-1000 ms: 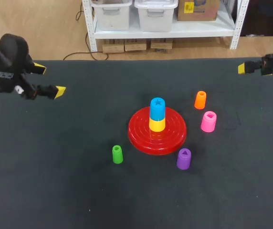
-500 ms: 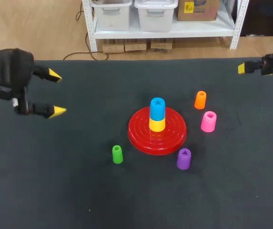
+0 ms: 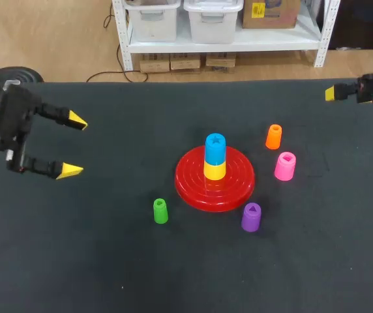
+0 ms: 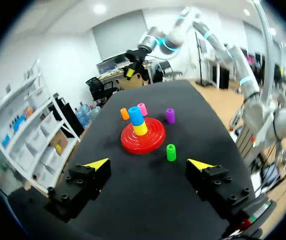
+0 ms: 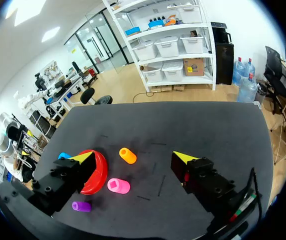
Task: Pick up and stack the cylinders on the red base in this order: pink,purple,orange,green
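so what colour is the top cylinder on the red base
Blue cylinder, stacked on a yellow cylinder; clearest in the head view.

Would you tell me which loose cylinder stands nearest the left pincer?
The green cylinder: it alone stands on the left pincer's side of the red base; the orange, pink and purple cylinders are on the far side.

I see a red, ring-ridged base (image 3: 190, 182), a yellow cylinder (image 3: 214, 171), a blue cylinder (image 3: 215, 148), then pink (image 3: 285, 165), purple (image 3: 251, 217), orange (image 3: 274, 136) and green (image 3: 160, 210) cylinders, on my black table (image 3: 108, 261).
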Robot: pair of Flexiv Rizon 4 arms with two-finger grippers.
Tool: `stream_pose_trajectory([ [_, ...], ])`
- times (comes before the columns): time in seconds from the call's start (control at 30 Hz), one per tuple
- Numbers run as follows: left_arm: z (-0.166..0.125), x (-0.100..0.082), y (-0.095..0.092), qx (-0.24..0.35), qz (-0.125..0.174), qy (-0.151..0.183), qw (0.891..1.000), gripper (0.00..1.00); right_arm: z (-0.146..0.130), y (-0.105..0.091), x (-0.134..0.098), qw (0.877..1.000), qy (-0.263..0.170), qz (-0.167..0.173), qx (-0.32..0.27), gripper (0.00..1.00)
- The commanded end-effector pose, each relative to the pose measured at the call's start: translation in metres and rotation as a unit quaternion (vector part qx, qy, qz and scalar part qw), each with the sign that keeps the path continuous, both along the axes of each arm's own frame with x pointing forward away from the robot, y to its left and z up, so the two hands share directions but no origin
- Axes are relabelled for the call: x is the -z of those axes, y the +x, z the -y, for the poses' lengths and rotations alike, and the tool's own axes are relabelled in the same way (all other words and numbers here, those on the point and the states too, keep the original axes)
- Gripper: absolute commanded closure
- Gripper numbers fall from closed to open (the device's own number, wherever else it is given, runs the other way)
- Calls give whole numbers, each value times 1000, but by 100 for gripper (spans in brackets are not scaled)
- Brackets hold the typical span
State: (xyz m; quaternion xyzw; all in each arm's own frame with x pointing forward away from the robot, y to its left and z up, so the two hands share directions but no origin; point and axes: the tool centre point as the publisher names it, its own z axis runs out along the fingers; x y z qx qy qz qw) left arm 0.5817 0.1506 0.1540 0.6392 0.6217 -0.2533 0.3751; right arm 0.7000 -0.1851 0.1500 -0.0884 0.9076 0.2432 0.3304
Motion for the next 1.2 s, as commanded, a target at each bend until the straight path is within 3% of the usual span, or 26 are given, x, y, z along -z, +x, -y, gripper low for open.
stream_pose_trajectory([
  [0.03,1,5,12,-4,-24,14,1000,0,0,0,0,1000,0,0,0,0],
  [0.17,5,6,8,14,-11,33,999,0,0,0,0,1000,0,0,0,0],
  [0.5,7,11,7,12,-26,51,998,0,0,0,0,1000,0,0,0,0],
  [0.93,7,13,9,5,-30,53,998,0,0,0,0,1000,0,0,0,0],
  [1.2,7,13,9,5,-30,53,998,0,-12,-14,-39,997,-72,-6,-40,0],
])
